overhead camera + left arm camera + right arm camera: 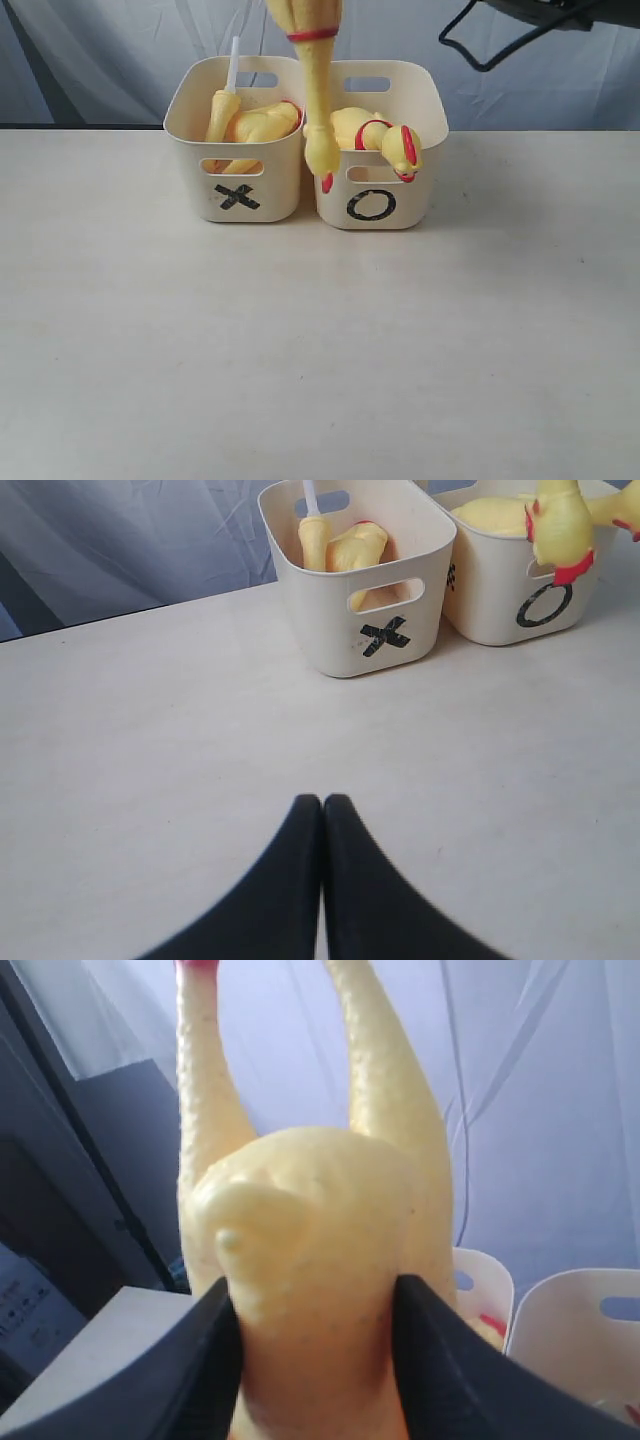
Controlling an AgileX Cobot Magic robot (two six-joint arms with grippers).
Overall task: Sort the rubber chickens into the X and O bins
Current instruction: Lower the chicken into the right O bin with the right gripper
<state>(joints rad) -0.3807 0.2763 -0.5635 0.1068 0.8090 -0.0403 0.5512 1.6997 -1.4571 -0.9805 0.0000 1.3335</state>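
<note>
A rubber chicken (315, 90) hangs head down from above the frame. Its head dangles where the X bin (270, 205) and the O bin (420, 205) meet. The right wrist view shows my right gripper (315, 1310) shut on this chicken's body (320, 1220), legs pointing up. The X bin holds yellow chicken pieces (255, 125), one with a white tube (233, 65). In the O bin lies another chicken (360, 128), its head (403, 150) draped over the front rim. My left gripper (322, 805) is shut and empty, well above the table in front of the X bin (400, 630).
The two bins stand side by side at the back of the pale table (300, 350). A curtain hangs behind them. A black cable (480, 45) loops at the upper right of the exterior view.
</note>
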